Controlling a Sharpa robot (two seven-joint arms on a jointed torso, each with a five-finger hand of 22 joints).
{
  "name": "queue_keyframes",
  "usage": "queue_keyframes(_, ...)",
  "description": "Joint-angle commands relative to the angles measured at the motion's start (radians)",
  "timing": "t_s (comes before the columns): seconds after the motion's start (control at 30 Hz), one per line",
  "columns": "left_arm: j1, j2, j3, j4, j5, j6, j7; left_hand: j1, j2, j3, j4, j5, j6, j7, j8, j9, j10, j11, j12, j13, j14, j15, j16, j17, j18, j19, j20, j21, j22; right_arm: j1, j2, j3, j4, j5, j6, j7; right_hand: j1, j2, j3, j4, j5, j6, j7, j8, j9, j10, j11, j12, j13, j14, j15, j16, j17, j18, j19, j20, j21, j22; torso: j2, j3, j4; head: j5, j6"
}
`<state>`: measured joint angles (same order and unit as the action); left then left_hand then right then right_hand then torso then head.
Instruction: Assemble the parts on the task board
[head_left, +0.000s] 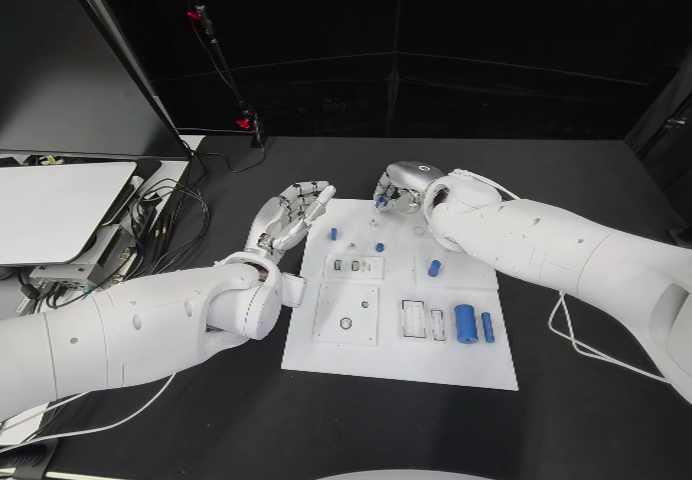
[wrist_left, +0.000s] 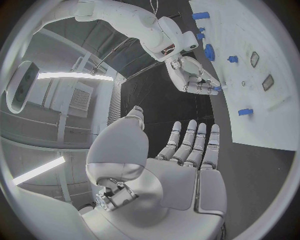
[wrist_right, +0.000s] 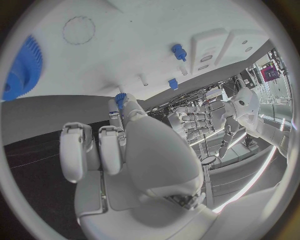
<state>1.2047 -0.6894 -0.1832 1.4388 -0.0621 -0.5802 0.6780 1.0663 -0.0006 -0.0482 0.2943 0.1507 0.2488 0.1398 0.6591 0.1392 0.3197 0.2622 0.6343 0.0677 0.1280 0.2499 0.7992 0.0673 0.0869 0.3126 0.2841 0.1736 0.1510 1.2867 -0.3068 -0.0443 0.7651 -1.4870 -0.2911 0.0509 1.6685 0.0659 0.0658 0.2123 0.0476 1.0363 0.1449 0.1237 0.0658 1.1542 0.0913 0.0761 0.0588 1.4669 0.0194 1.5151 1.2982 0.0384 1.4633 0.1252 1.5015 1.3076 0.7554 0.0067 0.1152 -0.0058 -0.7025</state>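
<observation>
Right hand pinching a small blue part at the far edge of the task board.

The right hand (head_left: 405, 190) has a small blue part (wrist_right: 120, 98) nipped in its fingertips, probably for fine placing, just above the task board (head_left: 378, 362). The left hand (head_left: 293, 213) hovers beside the board's left edge, fingers spread, holding nothing, likely ready to assist. More blue parts: a peg (head_left: 333, 234) nearby, a cylinder (head_left: 466, 323) nearer the robot.

The left arm reaches in from the near left, its left hand (head_left: 290, 217) flat and open with fingers (wrist_left: 187, 141) stretched straight, holding nothing. The right arm bends in from the right, its right hand (head_left: 402, 187) curled, fingertips pinching a small blue part (wrist_right: 120, 100).
</observation>
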Motion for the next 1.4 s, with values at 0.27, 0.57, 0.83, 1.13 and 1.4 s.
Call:
queue_keyframes(0.27,0.002,0.002,0.001,-0.001,-0.008,0.004,0.285,0.000,0.013,0.004,-0.001,0.007,0.001,0.158,0.005,-0.002,-0.008,0.002,0.004,-0.001,-0.001,0.004,0.005,-0.002,0.015,-0.007,0.002,0.006,0.001,-0.001,0.009,-0.001,-0.009,-0.001,0.029,-0.009,0.000,-0.011,0.009,0.005,0.003,-0.006,0.002,-0.011,0.000,-0.006,0.006,-0.013,0.001,0.057,0.002,-0.005,-0.003,0.003,-0.002,0.005,-0.005,0.097,-0.001,0.0000,0.0026,0.001,-0.004)
queue_keyframes(0.57,0.002,0.002,0.001,-0.001,-0.008,0.005,0.283,0.004,0.019,0.004,-0.002,0.011,0.001,0.158,0.006,-0.005,-0.008,0.002,0.006,-0.001,-0.001,0.005,0.006,-0.002,0.014,-0.007,0.002,0.007,0.002,-0.005,0.013,-0.001,-0.013,-0.001,0.044,-0.019,-0.003,-0.016,0.015,0.012,0.003,-0.015,0.002,-0.020,0.000,-0.017,0.009,-0.016,0.001,0.054,0.004,-0.009,-0.017,0.005,-0.009,0.007,-0.010,0.086,-0.001,-0.0003,0.0034,-0.003,-0.008)
queue_keyframes(0.83,0.002,0.002,0.001,-0.001,-0.008,0.006,0.280,0.006,0.021,0.003,-0.002,0.015,0.000,0.158,0.007,-0.006,-0.009,0.002,0.007,-0.001,-0.001,0.006,0.007,-0.002,0.014,-0.008,0.002,0.007,0.002,-0.005,0.012,-0.001,-0.014,-0.001,0.043,-0.031,-0.024,-0.047,0.011,0.030,0.001,-0.075,-0.014,-0.059,-0.004,-0.092,0.031,-0.017,0.000,0.047,0.021,-0.017,-0.048,0.010,-0.024,0.020,-0.022,0.065,-0.002,-0.0006,0.0032,-0.001,-0.010)
queue_keyframes(1.13,0.002,0.003,0.001,-0.006,-0.008,0.009,0.277,0.007,0.022,0.003,-0.002,0.015,0.000,0.158,0.007,-0.007,-0.009,0.003,0.007,-0.001,-0.001,0.006,0.007,-0.002,0.014,-0.009,0.002,0.007,0.001,-0.005,-0.006,-0.001,0.002,0.048,-0.048,0.009,-0.171,-0.130,-0.069,0.076,-0.001,-0.326,-0.072,-0.068,-0.007,-0.211,0.051,-0.013,0.004,0.021,0.039,-0.053,-0.156,0.031,-0.078,0.038,-0.070,-0.020,-0.003,-0.0008,0.0028,-0.003,-0.010)
queue_keyframes(1.4,0.002,0.001,0.001,-0.010,-0.008,0.010,0.276,0.007,0.022,0.003,-0.002,0.015,0.000,0.158,0.007,-0.007,-0.009,0.003,0.007,-0.001,-0.001,0.006,0.007,-0.002,0.014,-0.009,0.002,0.007,0.001,-0.003,-0.093,-0.001,0.113,0.289,-0.227,0.112,-0.267,-0.162,-0.042,0.078,0.000,-0.406,-0.032,-0.064,-0.006,-0.220,0.052,0.002,0.009,0.024,0.038,-0.054,-0.151,0.031,-0.075,0.040,-0.075,-0.023,-0.005,-0.0011,0.0013,-0.005,-0.010)
